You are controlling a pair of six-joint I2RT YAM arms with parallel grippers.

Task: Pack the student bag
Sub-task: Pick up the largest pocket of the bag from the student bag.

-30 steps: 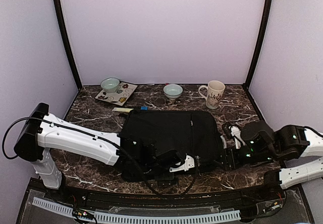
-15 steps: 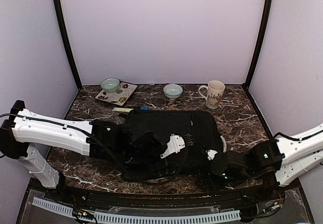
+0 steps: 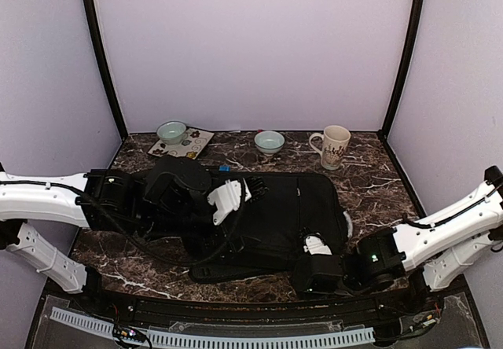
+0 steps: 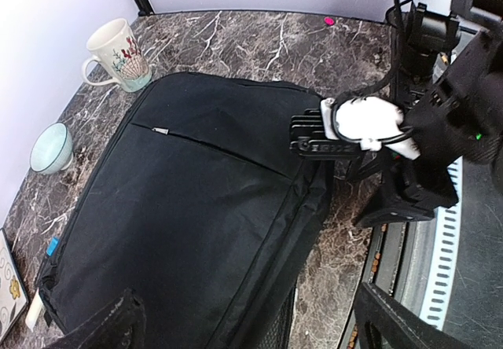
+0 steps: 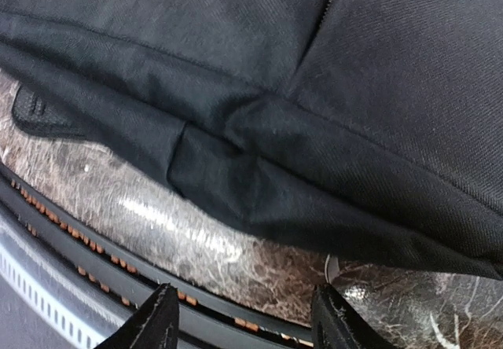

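Note:
The black student bag (image 3: 275, 207) lies flat in the middle of the marble table, its zips shut as far as I can see. My left gripper (image 3: 250, 187) hangs above the bag's left part, open and empty. In the left wrist view its fingers (image 4: 102, 329) stand wide over the bag (image 4: 196, 207). My right gripper (image 3: 305, 274) is low at the bag's front edge, open and empty. In the right wrist view its fingertips (image 5: 161, 321) frame the bag's front seam (image 5: 259, 176) and the table edge.
At the back stand a patterned plate (image 3: 189, 149) with a bowl (image 3: 171, 131), a second bowl (image 3: 269, 141) and a mug (image 3: 334, 146). A cream item (image 3: 189, 172) and a blue item (image 3: 225, 168) lie at the bag's back left corner. A white thing (image 3: 347, 225) peeks out at the bag's right side.
My left gripper has risen from the bag's front and drawn back over its left part. My right gripper has moved left from the bag's right side to its front edge.

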